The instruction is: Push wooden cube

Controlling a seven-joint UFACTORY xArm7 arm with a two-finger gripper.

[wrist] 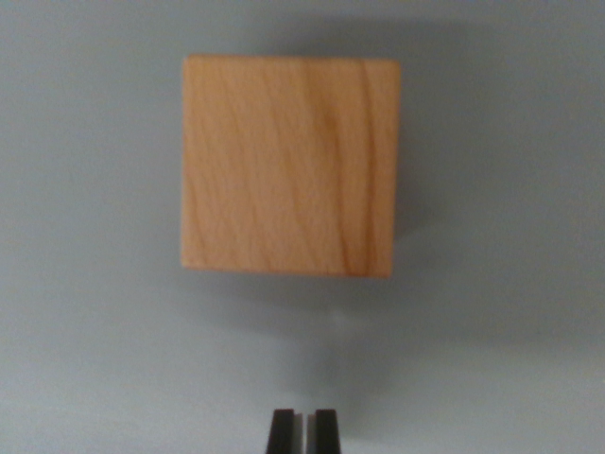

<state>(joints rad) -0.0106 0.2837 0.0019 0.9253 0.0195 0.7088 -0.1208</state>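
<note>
A light wooden cube [289,165] with visible grain fills the upper middle of the wrist view, resting on a plain grey surface [85,331]. Its edges look slightly blurred. My gripper [302,430] shows at the bottom edge as two dark fingertips standing almost together, with only a thin slit between them and nothing held. The fingertips sit below the cube in the picture, apart from it, with a band of grey surface between them and the cube's near edge.
Grey surface surrounds the cube on every side. A soft shadow falls to the cube's right and below it.
</note>
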